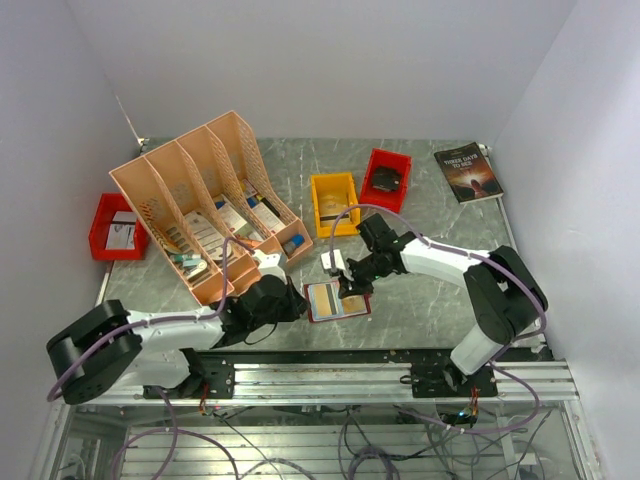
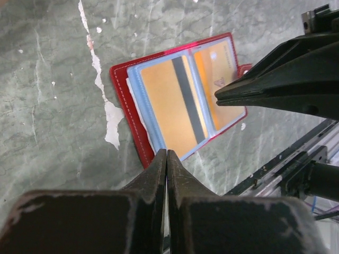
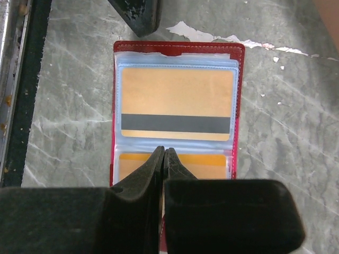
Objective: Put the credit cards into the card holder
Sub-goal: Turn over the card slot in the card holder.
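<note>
Top view: the white-and-black left arm (image 1: 170, 325) reaches from 7 o'clock toward the centre. Its black two-finger left gripper (image 2: 167, 153) points downward, fingers pressed together. The right arm (image 1: 450, 262) bends in from 5 o'clock. Its black right gripper (image 3: 163, 151) is likewise closed, near and at 3 o'clock of the left tip.

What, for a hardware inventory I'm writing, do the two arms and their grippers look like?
Both the left arm and right arm have white link shells with black joints, and lilac cables loop along them. The left gripper and right gripper are black, with wedge-shaped fingers tapering to thin tips. Whitish scuffs mark their edges.
</note>
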You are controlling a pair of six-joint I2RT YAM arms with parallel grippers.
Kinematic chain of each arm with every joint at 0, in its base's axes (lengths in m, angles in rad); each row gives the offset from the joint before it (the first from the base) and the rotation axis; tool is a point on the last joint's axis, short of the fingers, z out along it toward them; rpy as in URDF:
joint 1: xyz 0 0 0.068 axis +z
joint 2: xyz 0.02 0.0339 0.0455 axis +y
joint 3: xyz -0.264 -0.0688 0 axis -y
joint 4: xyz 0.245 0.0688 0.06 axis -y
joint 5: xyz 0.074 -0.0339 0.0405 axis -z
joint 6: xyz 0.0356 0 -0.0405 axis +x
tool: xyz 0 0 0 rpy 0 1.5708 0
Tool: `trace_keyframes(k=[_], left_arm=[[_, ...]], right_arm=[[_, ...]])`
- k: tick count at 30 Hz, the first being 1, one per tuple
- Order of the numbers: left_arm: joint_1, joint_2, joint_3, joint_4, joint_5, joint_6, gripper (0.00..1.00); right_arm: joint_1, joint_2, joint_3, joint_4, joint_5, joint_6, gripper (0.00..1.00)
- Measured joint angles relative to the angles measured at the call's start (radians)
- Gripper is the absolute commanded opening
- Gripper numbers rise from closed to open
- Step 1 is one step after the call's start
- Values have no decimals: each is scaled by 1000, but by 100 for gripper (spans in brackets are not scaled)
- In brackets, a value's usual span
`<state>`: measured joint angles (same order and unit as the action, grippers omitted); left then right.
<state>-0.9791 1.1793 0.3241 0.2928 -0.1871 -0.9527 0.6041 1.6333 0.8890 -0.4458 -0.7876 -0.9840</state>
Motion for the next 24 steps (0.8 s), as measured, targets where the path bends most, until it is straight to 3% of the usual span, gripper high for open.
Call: trace_keyframes(k=[11,24], left_arm=[[16,134,13,51,20,21,7],[30,145,14,115,44,29,7]], right_arm=[[46,35,4,37,56,65,0],[76,60,9,53,101,82,0]])
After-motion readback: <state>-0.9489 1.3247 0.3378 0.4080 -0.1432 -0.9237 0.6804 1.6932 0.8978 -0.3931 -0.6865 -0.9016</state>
